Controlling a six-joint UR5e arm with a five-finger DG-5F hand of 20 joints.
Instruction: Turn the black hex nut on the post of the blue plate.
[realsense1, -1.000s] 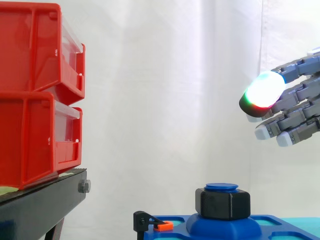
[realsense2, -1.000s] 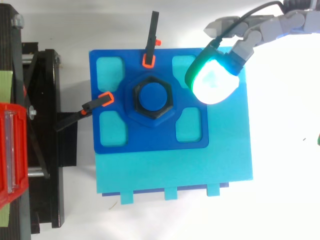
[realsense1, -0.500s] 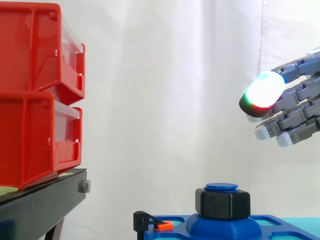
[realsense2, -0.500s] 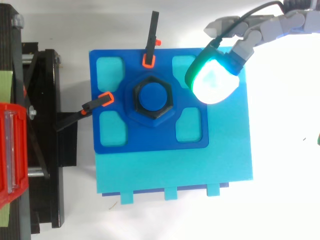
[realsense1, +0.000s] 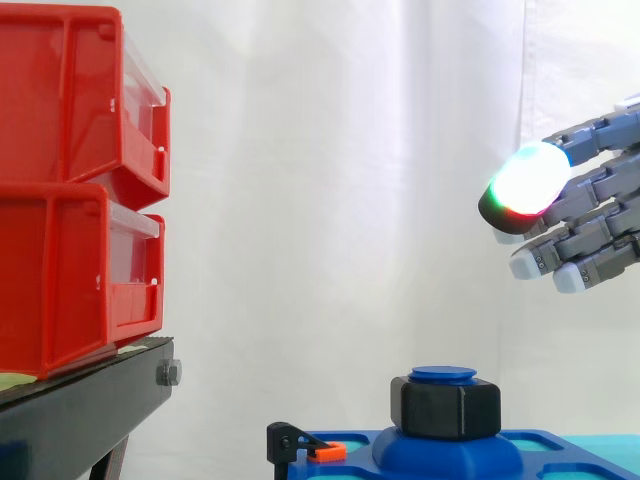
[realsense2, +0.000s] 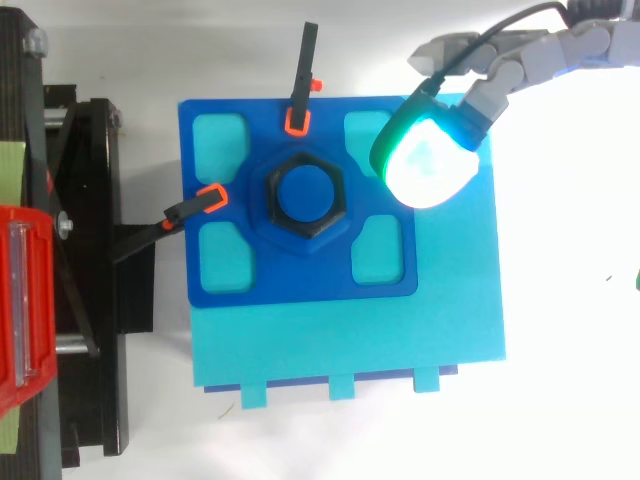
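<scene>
A black hex nut (realsense1: 445, 407) (realsense2: 303, 196) sits on the blue post (realsense2: 304, 191) in the middle of the blue plate (realsense2: 232, 285). The post's round blue cap (realsense1: 443, 374) shows above the nut. My hand (realsense1: 590, 220) (realsense2: 520, 60) hangs well above the plate and to the right of the nut, clear of it. Its fingers are straight and spread, holding nothing. A pad (realsense1: 528, 180) (realsense2: 428, 160) glowing white and green points toward the nut from the upper right.
Two stacked red bins (realsense1: 75, 190) stand on a black stand (realsense1: 90, 410) at the left. Two black clamps with orange tips (realsense2: 296, 118) (realsense2: 205, 196) hold the plate at its back and left edges. A cyan base (realsense2: 350, 340) lies under the plate.
</scene>
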